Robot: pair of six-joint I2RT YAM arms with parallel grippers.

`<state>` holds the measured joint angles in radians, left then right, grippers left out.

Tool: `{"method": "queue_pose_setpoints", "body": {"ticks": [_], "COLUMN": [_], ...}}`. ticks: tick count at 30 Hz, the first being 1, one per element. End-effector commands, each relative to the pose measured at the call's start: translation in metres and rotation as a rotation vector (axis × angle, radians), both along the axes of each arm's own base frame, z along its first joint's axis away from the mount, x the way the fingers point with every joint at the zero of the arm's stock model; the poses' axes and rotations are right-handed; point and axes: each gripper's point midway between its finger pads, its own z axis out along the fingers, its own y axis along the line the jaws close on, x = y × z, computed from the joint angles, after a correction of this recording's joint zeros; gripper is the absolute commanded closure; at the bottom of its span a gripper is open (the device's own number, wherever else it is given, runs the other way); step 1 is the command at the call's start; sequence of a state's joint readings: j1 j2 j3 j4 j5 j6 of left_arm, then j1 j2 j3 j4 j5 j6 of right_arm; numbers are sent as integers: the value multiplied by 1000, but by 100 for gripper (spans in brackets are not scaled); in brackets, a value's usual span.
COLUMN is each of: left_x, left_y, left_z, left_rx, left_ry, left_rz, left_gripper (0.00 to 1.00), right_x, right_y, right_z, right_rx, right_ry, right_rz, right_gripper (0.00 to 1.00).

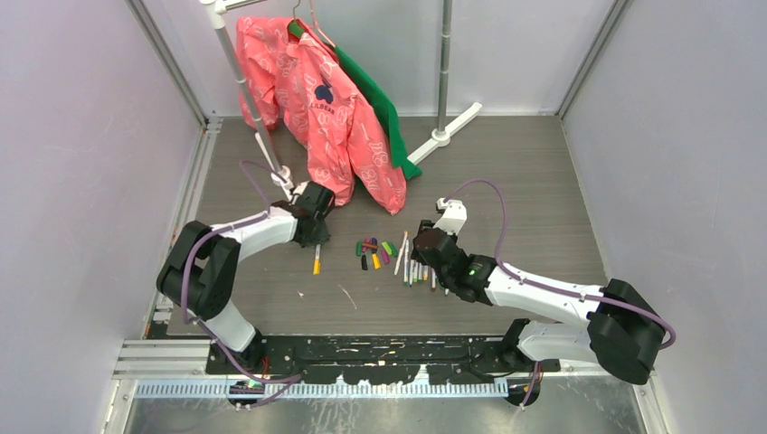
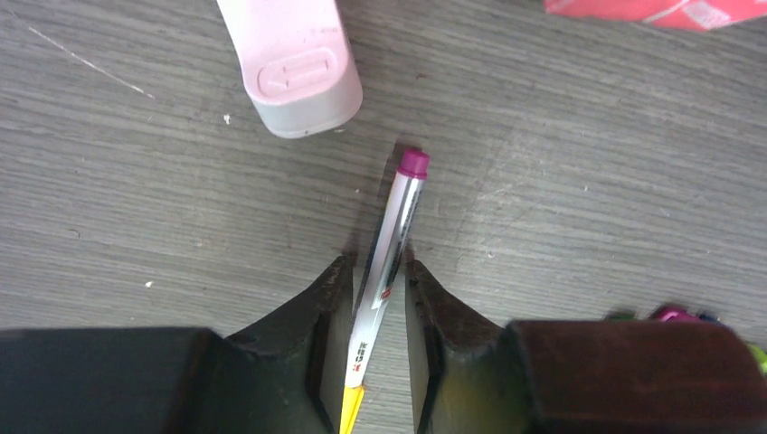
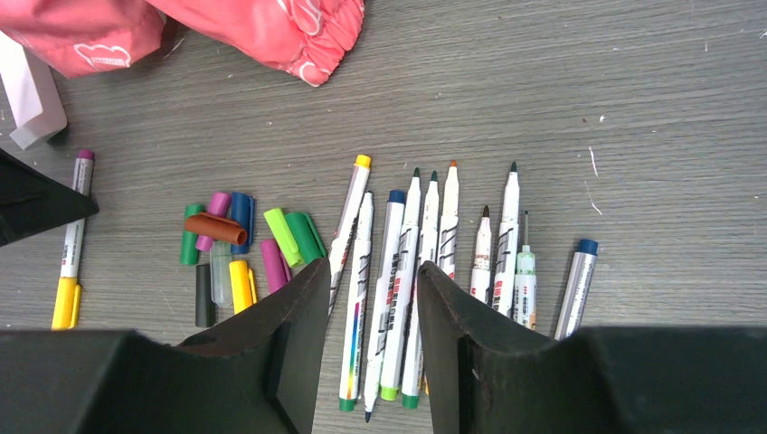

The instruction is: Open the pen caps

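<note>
The white left arm and white right arm angle inward; the black left end effector and black right end effector point down, jaws parted.
</note>
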<state>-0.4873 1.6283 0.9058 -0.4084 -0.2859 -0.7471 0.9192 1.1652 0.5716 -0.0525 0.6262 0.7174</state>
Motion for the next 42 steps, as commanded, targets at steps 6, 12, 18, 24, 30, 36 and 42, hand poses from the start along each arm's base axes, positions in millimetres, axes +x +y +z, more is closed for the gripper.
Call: {"method": "queue_pose_setpoints", "body": {"ticks": [6, 12, 18, 24, 30, 36, 42], "left_x": [-1, -7, -2, 1, -4, -5, -6], "left_y": [-6, -12, -28, -58, -77, -87, -95], "left_z": [-31, -46, -17, 27, 64, 90, 100], "left_rx": [1, -26, -160, -341, -470, -575, -654], "left_ry": [107, 147, 29, -127, -238, -326, -352], "left_rz": [-35, -55, -60, -141, -195, -203, -194], "left_gripper": [99, 100, 100, 100, 100, 100, 100], "right_x": [5, 3, -4, -13, -25, -35, -44], "right_y": [3, 5, 40, 82, 119, 144, 161], "right_z": [15, 15, 22, 29, 33, 36, 35], "right_rx": [60, 63, 124, 188, 264, 315, 348], "right_ry": [-47, -43, -42, -37, -15, -6, 10], "right_rz": [-16, -4, 170, 351, 515, 613, 682], "right_gripper": [54, 54, 54, 53, 50, 49, 48]}}
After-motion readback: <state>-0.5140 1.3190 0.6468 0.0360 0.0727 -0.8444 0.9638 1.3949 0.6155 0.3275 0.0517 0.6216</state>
